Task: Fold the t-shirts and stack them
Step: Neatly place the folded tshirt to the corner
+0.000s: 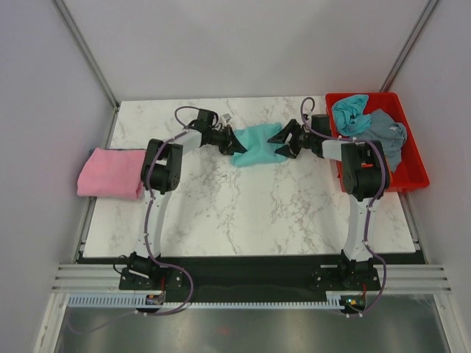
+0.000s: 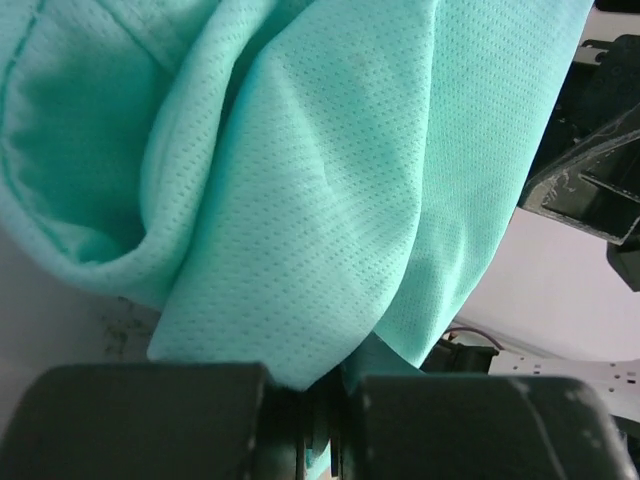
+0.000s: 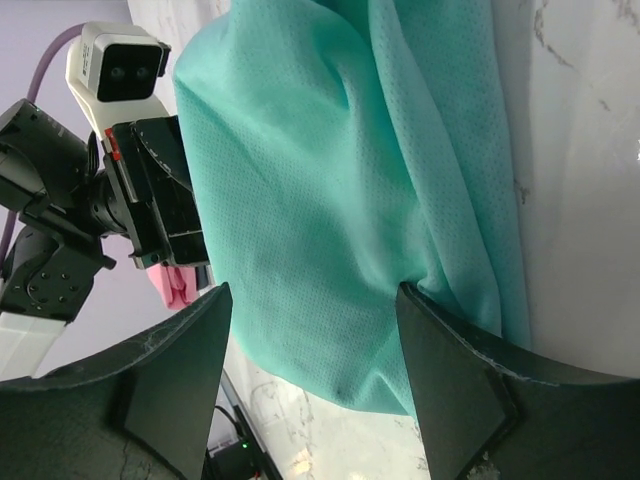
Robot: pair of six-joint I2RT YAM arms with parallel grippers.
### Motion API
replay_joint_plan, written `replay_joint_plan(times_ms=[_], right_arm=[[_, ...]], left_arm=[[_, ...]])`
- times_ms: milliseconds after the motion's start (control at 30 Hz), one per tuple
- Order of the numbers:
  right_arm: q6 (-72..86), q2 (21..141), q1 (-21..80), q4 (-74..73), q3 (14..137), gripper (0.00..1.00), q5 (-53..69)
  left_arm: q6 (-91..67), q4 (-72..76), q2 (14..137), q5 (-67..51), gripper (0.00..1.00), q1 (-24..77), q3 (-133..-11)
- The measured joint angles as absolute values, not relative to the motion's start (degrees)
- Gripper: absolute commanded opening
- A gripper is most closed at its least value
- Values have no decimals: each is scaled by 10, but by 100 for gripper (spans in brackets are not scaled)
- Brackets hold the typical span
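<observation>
A teal-green t-shirt (image 1: pixel 256 145) lies bunched on the marble table at the back centre, between both grippers. My left gripper (image 1: pixel 229 140) is shut on the shirt's left edge; in the left wrist view the cloth (image 2: pixel 300 200) is pinched between the black fingers (image 2: pixel 150 420). My right gripper (image 1: pixel 283 140) is open at the shirt's right edge, its jaws spread around the cloth (image 3: pixel 320 200), one fingertip (image 3: pixel 440 350) touching it. A folded pink t-shirt (image 1: pixel 112 173) lies at the table's left edge. A light blue t-shirt (image 1: pixel 350 112) and a grey-blue t-shirt (image 1: pixel 384 132) lie in the tray. The orange t-shirt is out of view.
A red plastic tray (image 1: pixel 412 173) stands at the table's back right, beside the right arm. The marble table (image 1: pixel 243 213) has bare surface in front of the teal shirt. Grey walls close in at the left, right and back.
</observation>
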State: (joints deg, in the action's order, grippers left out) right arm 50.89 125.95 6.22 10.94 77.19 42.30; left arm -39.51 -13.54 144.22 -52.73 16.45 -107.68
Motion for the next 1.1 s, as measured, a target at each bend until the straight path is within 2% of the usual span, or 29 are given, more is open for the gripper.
replay_joint_plan(times_ms=[200,600,1100], right_arm=[[444,1213,46,59,781,79,411],[280,1022,-13,-15,812,79,384],[278,1009,-47,-59,772,80,454]], left_arm=[[-338,-195,1406,-525,2,159,-1074],[-102,-437,1160,-470,2,77,-1057],[100,-644,922,-267,2,22,-828]])
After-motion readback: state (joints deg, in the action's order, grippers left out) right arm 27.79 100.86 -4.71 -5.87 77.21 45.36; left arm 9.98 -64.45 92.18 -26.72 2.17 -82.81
